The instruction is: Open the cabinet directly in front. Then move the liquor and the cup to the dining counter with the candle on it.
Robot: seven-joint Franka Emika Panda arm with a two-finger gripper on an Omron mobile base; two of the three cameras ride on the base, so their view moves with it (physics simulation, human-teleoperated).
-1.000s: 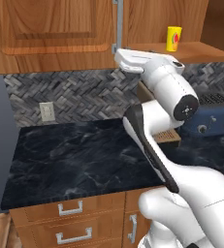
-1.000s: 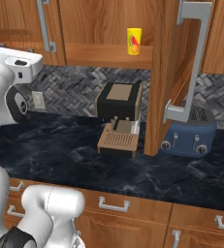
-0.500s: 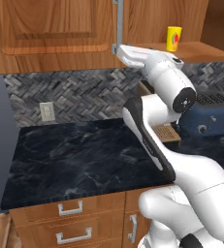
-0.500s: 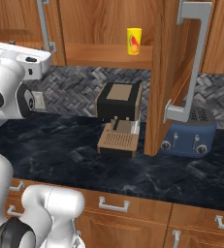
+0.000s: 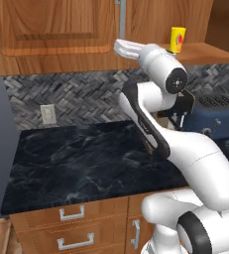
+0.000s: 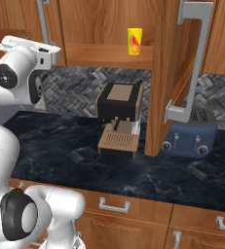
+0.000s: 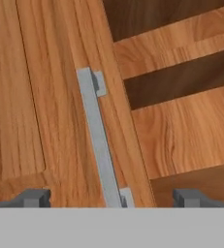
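Brown raised-panel wood takes up the left of the hand view: the closed left door of the cabinet, its silver bar handle running down between the two dark fingertips. The gripper stands wide apart, nothing held, with the bar about midway between the tips but not yet between them; the bar also leans a little across the view, so hand and handle do not look squared up. To the right of the handle, the open half of the cabinet shows bare shelves.

In the right base view the right door hangs swung out over the coffee machine and toaster, and the cup sits on the lower shelf. I cannot see the liquor; it may be behind the closed door.

Risks, as I judge them: closing while the bar is skewed could pinch only an edge and slip off during the pull. Pulling straight back rather than along the hinge arc could strain the grip. The arm's elbow sits low in front of the counter, away from the shelf and the cup, but a wide swing might still knock the cup over.
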